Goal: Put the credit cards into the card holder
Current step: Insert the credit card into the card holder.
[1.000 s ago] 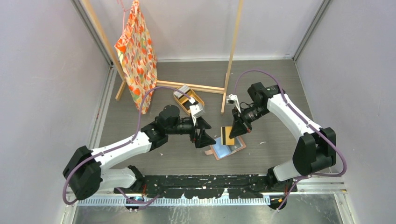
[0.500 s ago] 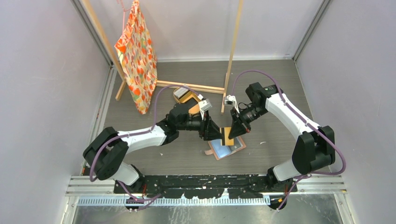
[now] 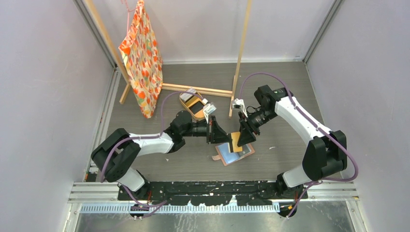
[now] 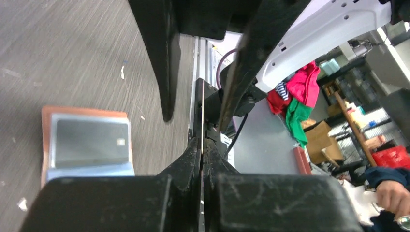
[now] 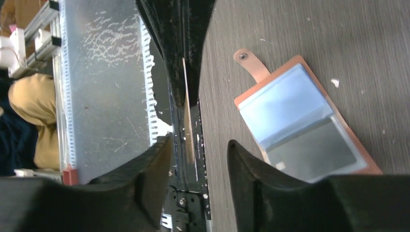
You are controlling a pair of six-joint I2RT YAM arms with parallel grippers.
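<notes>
Raised well above the open salmon-brown leather card holder [image 3: 235, 153], the thin tan plastic credit card [image 4: 202, 116] is clamped edge-on by the left gripper [image 4: 202, 145], with the right gripper [image 5: 198, 145] spread clear of it; light, stiff and slick, it is probably best pinched across its flat faces.

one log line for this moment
left gripper: shut on card | right gripper: open around card | card holder: lying open
</notes>
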